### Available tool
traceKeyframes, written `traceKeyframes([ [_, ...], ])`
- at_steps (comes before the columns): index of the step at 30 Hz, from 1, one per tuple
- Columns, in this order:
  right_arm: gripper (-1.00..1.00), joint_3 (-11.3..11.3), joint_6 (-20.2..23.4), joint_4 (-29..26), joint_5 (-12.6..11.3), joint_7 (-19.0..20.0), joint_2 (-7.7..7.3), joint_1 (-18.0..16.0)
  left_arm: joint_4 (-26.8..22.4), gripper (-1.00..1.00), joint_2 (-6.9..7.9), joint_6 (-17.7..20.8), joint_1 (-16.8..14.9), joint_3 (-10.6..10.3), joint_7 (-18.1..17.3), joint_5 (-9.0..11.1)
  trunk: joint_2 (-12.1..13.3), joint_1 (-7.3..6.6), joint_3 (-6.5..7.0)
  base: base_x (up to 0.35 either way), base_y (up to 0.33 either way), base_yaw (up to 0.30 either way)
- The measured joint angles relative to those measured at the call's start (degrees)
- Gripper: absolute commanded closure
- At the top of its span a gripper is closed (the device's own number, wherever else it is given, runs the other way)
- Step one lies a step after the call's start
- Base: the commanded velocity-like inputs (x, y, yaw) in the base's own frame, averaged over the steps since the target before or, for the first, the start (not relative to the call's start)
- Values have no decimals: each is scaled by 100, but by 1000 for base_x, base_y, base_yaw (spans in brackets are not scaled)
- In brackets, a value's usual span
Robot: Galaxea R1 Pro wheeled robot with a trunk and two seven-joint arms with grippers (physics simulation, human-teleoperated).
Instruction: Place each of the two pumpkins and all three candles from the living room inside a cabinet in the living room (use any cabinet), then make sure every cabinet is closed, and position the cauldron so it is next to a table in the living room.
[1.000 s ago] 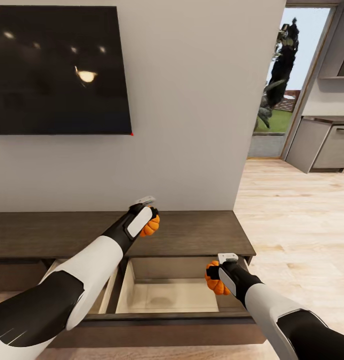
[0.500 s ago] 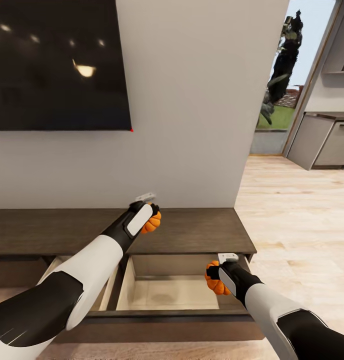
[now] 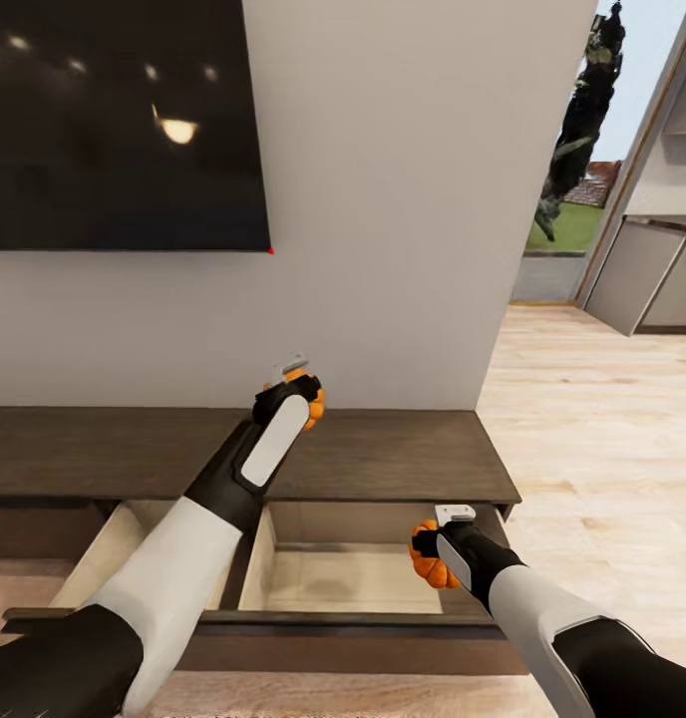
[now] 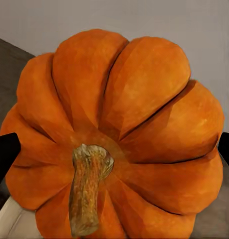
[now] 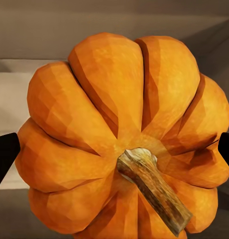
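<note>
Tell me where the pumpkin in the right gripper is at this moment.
In the head view, the right gripper holds the pumpkin over the right end of the cabinet's open drawer, just inside its right wall.

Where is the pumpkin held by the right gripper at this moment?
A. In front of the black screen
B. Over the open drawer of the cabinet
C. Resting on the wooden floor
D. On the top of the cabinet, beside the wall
B: in the head view the right gripper holds its pumpkin above the pale interior of the open drawer of the cabinet.
</note>
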Motion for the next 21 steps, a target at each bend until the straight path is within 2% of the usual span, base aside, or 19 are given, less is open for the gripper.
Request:
traceKeyframes([
  [1,100,-1,-2,0,-7,1,5,0,-569,100,0,500,152,-106,320,51,0,0,-9,0,0,82],
  [2,100,1,-2,0,2,0,6,0,-677,100,0,615,179,-119,359,41,0,0,-18,0,0,83],
  [5,100,0,-2,0,0,1,8,0,-923,100,0,913,243,-151,463,240,1,0,-44,0,0,85],
  [7,100,0,-3,0,0,1,8,0,-988,100,0,997,260,-165,492,348,1,1,-62,0,0,86],
  [9,100,0,-3,0,1,1,9,0,-1006,100,0,1027,264,-175,500,372,1,1,-79,0,0,87],
  [21,100,-11,-2,6,2,-12,0,0,-1004,100,0,1045,266,-181,504,382,1,1,-184,0,0,87],
])
